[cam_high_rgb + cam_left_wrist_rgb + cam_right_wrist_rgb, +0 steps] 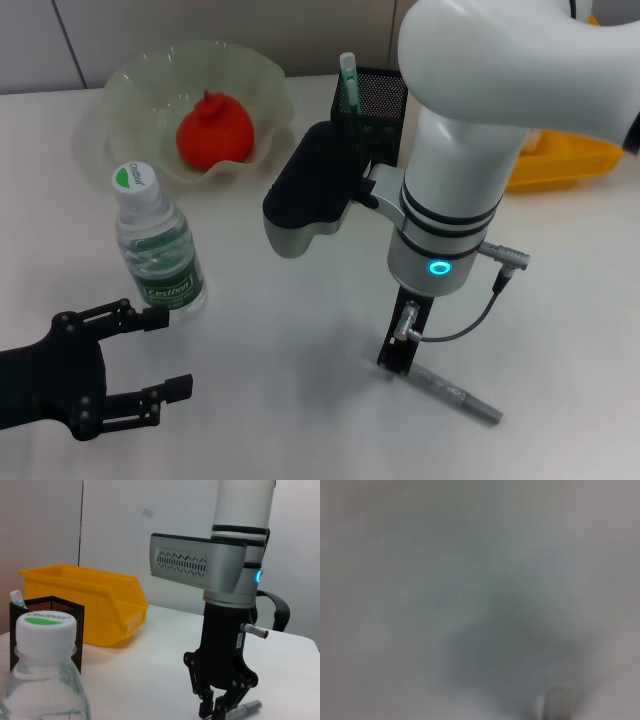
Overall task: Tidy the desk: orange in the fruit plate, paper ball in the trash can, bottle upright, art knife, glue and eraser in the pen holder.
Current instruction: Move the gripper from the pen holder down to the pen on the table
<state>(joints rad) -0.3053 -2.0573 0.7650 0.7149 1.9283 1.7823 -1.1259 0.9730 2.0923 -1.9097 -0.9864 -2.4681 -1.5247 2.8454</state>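
A grey art knife (455,391) lies flat on the white desk, also seen as the art knife (246,710) in the left wrist view. My right gripper (393,360) points straight down with its fingers (231,699) drawn together on the knife's far end. The bottle (155,245) stands upright at the left. Just in front of it my left gripper (165,352) is open and holds nothing. The orange (213,131) sits in the fruit plate (130,85). The black mesh pen holder (380,98) holds a white-and-green stick (348,74). Paper ball and eraser are out of view.
A yellow bin (560,158) stands at the back right, behind my right arm. The right wrist view is only a grey blur. The right forearm hangs over the desk between the pen holder and the knife.
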